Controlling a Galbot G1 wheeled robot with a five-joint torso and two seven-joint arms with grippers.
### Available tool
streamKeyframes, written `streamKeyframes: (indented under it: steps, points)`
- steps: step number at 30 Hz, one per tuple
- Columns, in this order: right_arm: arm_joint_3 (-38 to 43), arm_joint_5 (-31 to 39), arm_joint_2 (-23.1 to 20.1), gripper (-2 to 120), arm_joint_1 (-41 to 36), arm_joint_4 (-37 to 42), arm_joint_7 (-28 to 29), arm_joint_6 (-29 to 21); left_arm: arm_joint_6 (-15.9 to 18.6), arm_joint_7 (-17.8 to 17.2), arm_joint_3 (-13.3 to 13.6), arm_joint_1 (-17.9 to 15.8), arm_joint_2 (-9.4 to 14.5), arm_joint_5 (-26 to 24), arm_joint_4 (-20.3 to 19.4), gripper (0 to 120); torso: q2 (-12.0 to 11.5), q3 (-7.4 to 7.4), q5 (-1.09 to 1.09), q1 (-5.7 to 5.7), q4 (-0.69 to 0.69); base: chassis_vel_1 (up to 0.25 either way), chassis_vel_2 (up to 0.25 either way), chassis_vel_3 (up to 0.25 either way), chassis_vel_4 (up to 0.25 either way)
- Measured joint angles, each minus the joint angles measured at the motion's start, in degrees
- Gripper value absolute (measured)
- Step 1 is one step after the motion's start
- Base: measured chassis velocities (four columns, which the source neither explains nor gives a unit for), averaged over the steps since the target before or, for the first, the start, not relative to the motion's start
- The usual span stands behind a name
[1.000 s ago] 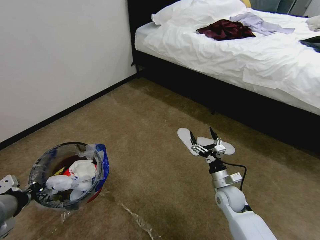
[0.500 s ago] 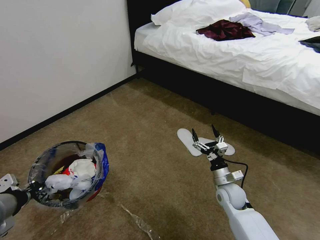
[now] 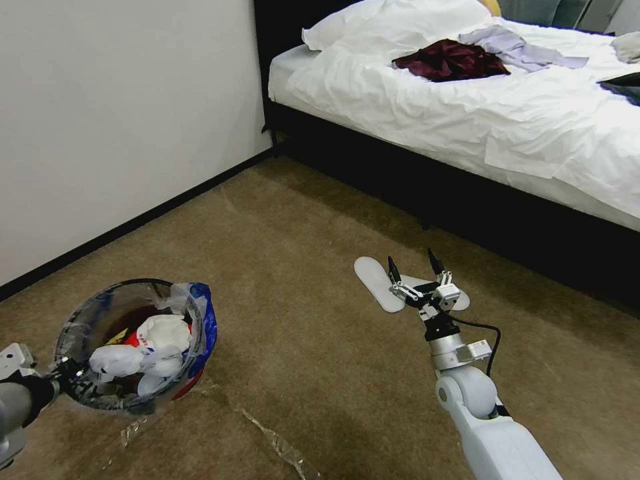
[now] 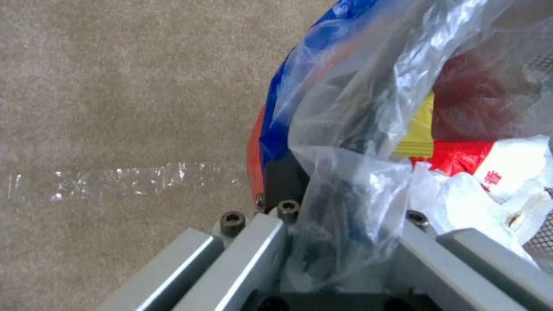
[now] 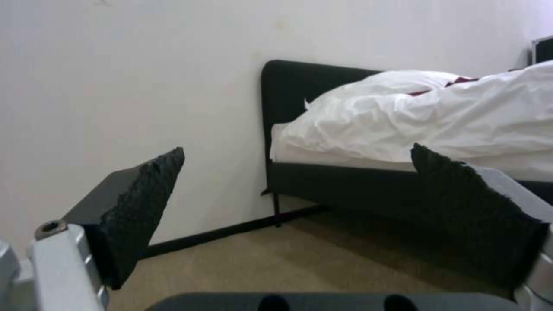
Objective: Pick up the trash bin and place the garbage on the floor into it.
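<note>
Left gripper (image 3: 63, 375) clamped the trash bin (image 3: 133, 347) rim; right gripper (image 3: 419, 265) wide open, empty, over carpet (image 3: 287, 267) near the bed (image 3: 467, 120).

I count one small round red-based bin with a clear blue-edged liner (image 3: 130, 347) at near left, two flat pale slippers (image 3: 377, 280) on the carpet to the right, one white-sheeted bed (image 3: 467, 113) far right, one crumpled maroon garment (image 3: 450, 60) on it.
</note>
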Motion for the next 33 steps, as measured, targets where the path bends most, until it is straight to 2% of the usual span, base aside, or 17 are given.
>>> streamKeyframes:
  steps: [10, 33]
  points:
    - [1.4, 0.3, -0.9, 100, -0.6, 0.3, 0.0, 0.0, -0.1, 0.0, 0.0, -0.1, -0.1, -0.1, -0.3, 0, 0.0, 0.00, 0.00, 0.00, 0.00, 0.000, 0.000, 0.000, 0.000]
    - [3.1, -1.6, 0.6, 100, -2.6, 1.1, -0.8, 1.7, -0.4, 0.0, -1.4, 0.0, 1.2, -1.6, -0.3, 0, 0.0, 0.00, 0.00, 0.00, 0.00, 0.000, 0.000, 0.000, 0.000]
